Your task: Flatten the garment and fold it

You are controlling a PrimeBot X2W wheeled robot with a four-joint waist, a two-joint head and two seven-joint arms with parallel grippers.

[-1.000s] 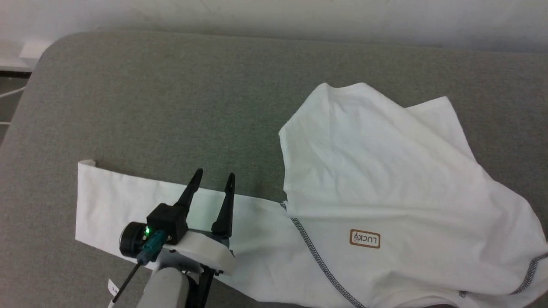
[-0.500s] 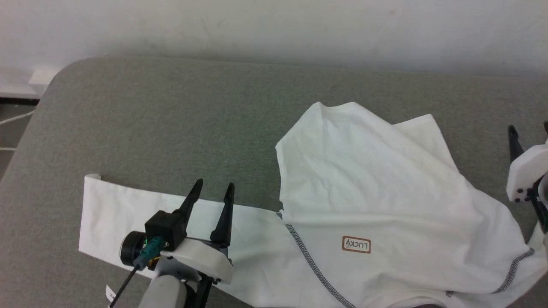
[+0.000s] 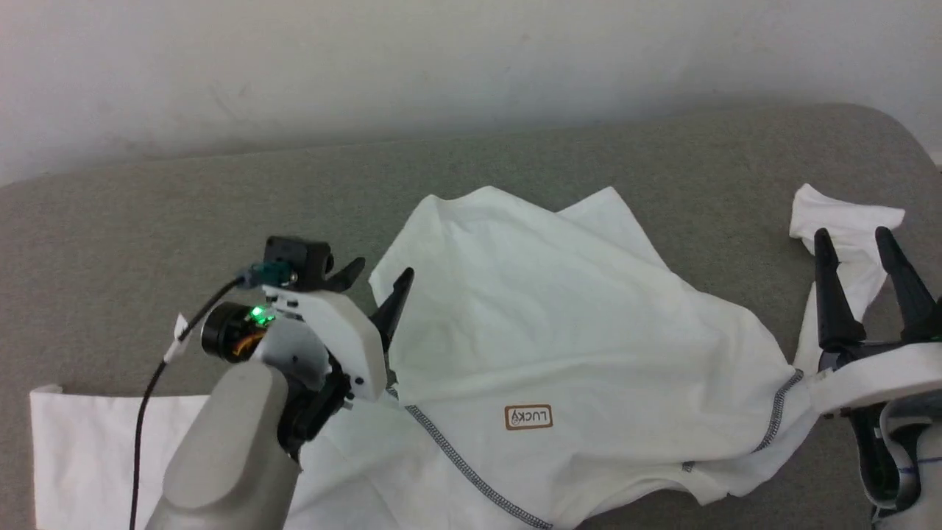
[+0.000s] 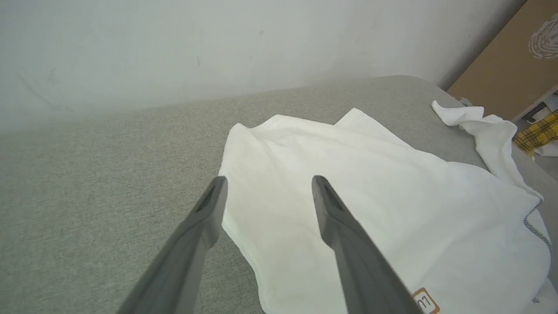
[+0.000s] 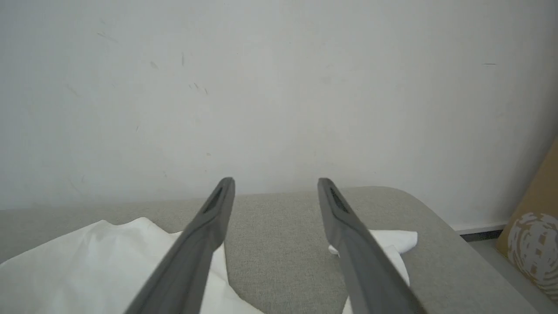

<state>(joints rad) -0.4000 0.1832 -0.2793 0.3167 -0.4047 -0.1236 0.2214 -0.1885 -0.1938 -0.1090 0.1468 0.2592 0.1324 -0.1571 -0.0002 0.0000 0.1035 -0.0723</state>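
White fabric of the garment (image 3: 589, 353) spreads across the grey padded worktop (image 3: 184, 213). Nearest the robot it lies as a long flat strip (image 3: 88, 442) at the lower left, and as a body section with a brown label (image 3: 528, 417) and a zigzag seam (image 3: 456, 460).

A second ago the left pincer (image 3: 383, 269) hung over that strip, left of the seam. It has since crossed the cloth to the left edge of the big panel folded over the body. In the left wrist view its fingers stand apart and grip nothing, one over bare worktop just beside that edge and the other over the cloth.

The head camera has swung right in the same interval, so the garment's apparent slide leftward is not its own, and its folds look unaltered. That swing brings in the right pincer (image 3: 852, 235), also spread wide and empty. It is passing high above the bunched sleeve (image 3: 846, 210) on the right end, clear of the cloth. Farther off, the folded panel's peaks point toward the pale wall (image 3: 368, 73).

Flattening looks barely begun. Only the left arm now seems to be nearing a pick, at the flap edge to peel it back; the right is still moving, high over the crumpled sleeve. The cloth is thin, so the left pincer may catch the body layer beneath as well.
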